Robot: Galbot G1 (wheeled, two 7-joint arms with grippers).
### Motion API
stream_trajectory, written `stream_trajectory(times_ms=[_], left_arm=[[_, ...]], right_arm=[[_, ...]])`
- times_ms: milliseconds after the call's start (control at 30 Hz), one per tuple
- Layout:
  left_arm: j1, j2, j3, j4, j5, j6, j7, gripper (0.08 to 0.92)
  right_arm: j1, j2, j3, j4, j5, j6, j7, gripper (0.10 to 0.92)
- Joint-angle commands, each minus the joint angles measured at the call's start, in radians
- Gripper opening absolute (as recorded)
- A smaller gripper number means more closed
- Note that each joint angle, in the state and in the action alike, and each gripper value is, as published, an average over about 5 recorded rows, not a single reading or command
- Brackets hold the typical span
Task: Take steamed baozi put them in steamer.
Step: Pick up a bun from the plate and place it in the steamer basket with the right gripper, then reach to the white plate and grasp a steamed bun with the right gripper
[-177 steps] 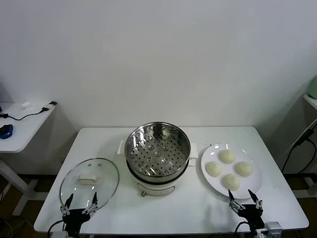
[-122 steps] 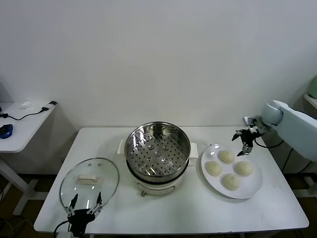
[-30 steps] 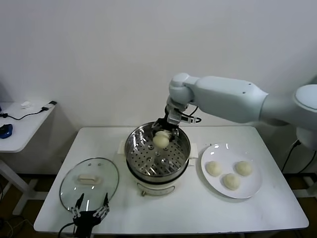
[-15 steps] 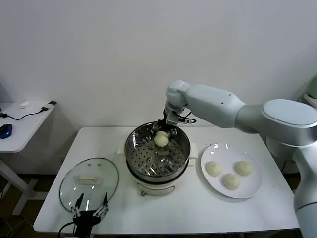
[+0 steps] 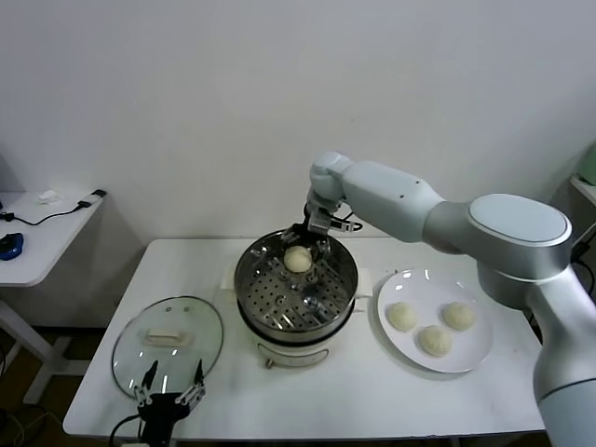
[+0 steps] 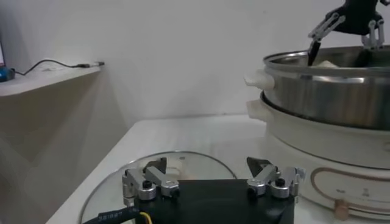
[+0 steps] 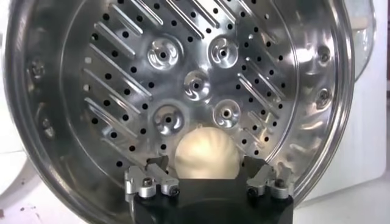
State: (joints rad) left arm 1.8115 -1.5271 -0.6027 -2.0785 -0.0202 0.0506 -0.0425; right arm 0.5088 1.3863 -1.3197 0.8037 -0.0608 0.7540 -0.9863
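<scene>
Right gripper [image 7: 207, 176] is hanging with jaws spread wide over the far side of the round shiny stainless-steel perforated steamer [image 5: 346, 270], gripping nothing, one smooth cream-white bun [image 7: 207, 154] sitting loose on the floor directly beneath it. Three remaining cream-white buns [image 5: 434, 339] are waiting on the flat white plate [image 5: 482, 349] on the robot's right, nearer this arm. Left gripper [image 5: 169, 397] is idling open at the near table edge beside the round glass lid [image 5: 200, 326].

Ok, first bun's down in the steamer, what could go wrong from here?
The right claw stands open right over the baozi; lifting crooked might nudge it. It sits near the far wall of the steamer, so spacing may get tight. Three buns wait on the plate.
</scene>
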Motion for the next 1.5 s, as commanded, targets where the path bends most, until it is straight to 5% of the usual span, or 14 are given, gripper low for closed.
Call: stream_trajectory(times_ms=[33,333,600,833,1500], left_arm=[[0.001,-0.002,0.006,-0.002,0.004,0.001,0.001,0.823],[0.005,-0.005,0.024,-0.008,0.017,0.000,0.000,0.823],[0.003,-0.004,0.020,-0.014,0.014,-0.005,-0.001,0.823],[0.004,-0.005,0.009,-0.017,0.012,-0.007,-0.002,0.823],[0.021,-0.023,-0.004,-0.013,0.027,-0.015,-0.002,0.823]], right_arm=[[0.098,-0.065,-0.023,0.093,0.131,0.004,-0.027,0.823],[0.428,-0.399,-0.290,0.364,0.686,-0.388,-0.140,0.823],[0.445,-0.691,-0.502,0.520,0.632,-0.748,-0.033,0.823],[0.311,-0.795,-0.520,0.719,0.658,-0.982,0.103,0.823],[-0.132,-0.669,-0.180,0.461,0.551,-1.072,0.189,0.823]])
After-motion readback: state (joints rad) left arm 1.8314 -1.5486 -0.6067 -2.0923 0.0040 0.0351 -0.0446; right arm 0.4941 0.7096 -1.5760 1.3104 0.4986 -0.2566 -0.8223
